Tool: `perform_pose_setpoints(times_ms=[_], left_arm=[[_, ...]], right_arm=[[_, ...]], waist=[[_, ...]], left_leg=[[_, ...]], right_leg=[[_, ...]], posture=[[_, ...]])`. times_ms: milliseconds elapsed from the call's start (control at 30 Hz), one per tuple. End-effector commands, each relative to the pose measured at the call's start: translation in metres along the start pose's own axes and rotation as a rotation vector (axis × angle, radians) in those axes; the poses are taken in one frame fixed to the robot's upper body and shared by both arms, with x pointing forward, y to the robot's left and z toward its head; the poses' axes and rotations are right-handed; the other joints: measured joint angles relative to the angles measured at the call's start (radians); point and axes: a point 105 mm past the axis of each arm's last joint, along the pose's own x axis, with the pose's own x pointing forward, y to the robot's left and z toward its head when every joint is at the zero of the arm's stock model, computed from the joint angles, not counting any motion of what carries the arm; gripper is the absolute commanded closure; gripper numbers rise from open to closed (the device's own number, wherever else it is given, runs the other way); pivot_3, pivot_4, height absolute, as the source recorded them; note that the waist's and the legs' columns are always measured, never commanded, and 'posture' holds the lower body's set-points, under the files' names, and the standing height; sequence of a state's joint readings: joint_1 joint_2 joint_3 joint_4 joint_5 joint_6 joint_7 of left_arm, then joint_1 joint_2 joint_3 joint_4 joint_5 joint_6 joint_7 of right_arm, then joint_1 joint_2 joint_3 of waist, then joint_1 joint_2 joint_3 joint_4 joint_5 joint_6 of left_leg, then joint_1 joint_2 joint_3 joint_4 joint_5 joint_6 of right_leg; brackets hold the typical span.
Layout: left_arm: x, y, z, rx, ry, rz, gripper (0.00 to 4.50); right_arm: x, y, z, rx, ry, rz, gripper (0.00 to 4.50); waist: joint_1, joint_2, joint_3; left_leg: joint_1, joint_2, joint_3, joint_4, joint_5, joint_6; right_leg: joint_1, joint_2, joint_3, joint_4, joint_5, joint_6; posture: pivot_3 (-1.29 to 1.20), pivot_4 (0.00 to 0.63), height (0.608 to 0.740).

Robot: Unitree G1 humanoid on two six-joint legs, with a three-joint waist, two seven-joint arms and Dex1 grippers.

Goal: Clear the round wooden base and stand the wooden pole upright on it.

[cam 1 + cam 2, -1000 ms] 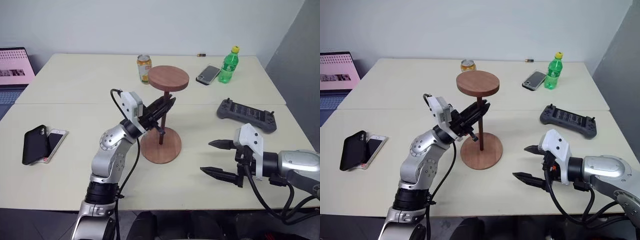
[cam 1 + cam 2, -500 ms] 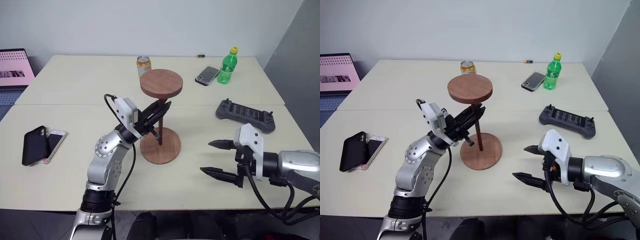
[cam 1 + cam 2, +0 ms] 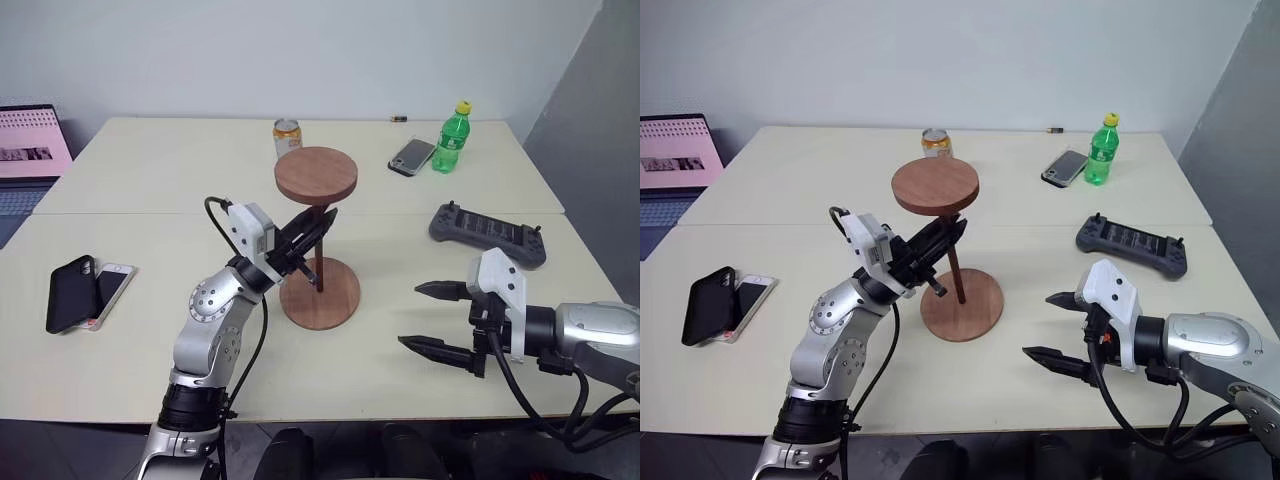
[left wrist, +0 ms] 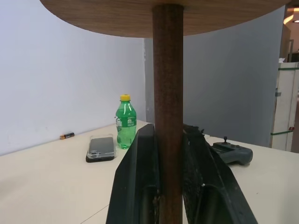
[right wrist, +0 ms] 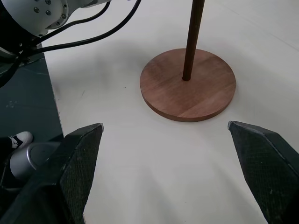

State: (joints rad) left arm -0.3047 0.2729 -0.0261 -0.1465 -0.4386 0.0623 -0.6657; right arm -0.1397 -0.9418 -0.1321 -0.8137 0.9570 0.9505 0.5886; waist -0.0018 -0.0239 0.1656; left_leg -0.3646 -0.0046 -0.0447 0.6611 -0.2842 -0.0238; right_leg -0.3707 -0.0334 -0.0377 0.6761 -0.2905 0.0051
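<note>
The round wooden base (image 3: 322, 305) lies flat on the table in front of me, also seen in the right wrist view (image 5: 188, 84). The wooden pole (image 3: 317, 262) stands with its foot at the base's centre, close to upright, its fixed disc (image 3: 316, 174) on top. My left gripper (image 3: 318, 222) is shut on the pole's upper part, just below the disc; one black finger (image 4: 140, 172) sits on each side of the rod (image 4: 168, 116). My right gripper (image 3: 410, 315) hovers open to the right of the base, holding nothing.
A drinks can (image 3: 287, 134) stands behind the pole. A green bottle (image 3: 449, 138), a phone (image 3: 413, 155) and a small battery (image 3: 400, 118) lie at the back right. A dark game controller (image 3: 487, 235) rests right, two phones (image 3: 72, 291) left, a laptop (image 3: 30, 150) far left.
My left gripper has carried the pole's top a little to the left and lower, while the foot stayed on the base. The right gripper has not moved. The camera shifted slightly.
</note>
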Motion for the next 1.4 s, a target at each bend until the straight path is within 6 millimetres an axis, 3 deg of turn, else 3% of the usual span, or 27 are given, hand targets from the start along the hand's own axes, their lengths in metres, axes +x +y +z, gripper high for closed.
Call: perform_pose_setpoints(times_ms=[33,867,967,1133,1400], left_arm=[[-0.028,0.009,-0.054,-0.053,0.235,0.079,4.24],[-0.049,0.019,-0.093,-0.002,0.441,0.120,4.24],[-0.048,0.020,-0.091,-0.010,0.431,0.124,4.24],[-0.038,0.020,-0.078,-0.004,0.390,0.126,4.24],[-0.031,0.020,-0.065,-0.005,0.368,0.112,4.24]], right_arm=[[0.000,0.006,0.007,-0.038,-0.017,0.014,0.00],[0.004,0.003,0.009,-0.050,-0.024,0.016,0.00],[0.005,0.003,0.010,-0.052,-0.030,0.016,0.00],[0.006,0.003,0.010,-0.058,-0.034,0.019,0.00],[0.008,0.002,0.009,-0.065,-0.034,0.021,0.00]], waist=[[0.000,0.001,-0.003],[0.000,0.007,-0.021],[0.000,0.008,-0.025],[0.000,0.007,-0.025],[0.000,0.006,-0.019]], left_leg=[[0.000,0.000,0.000,0.000,0.000,0.000],[0.002,0.002,-0.001,-0.002,-0.001,0.001],[0.002,0.003,-0.001,-0.005,-0.001,0.001],[0.017,0.004,-0.001,-0.017,-0.001,0.001],[0.017,0.004,-0.002,-0.018,-0.001,0.000]], right_leg=[[0.000,0.000,0.000,0.000,0.000,0.000],[0.003,0.002,0.000,-0.005,-0.001,0.001],[0.006,0.003,-0.001,-0.010,0.000,0.002],[0.019,0.003,-0.001,-0.019,0.000,0.002],[0.018,0.003,-0.001,-0.020,-0.001,0.001]], posture=[[0.00,0.150,0.740],[0.00,0.150,0.740],[0.00,0.150,0.740],[0.00,0.150,0.740],[0.00,0.150,0.740]])
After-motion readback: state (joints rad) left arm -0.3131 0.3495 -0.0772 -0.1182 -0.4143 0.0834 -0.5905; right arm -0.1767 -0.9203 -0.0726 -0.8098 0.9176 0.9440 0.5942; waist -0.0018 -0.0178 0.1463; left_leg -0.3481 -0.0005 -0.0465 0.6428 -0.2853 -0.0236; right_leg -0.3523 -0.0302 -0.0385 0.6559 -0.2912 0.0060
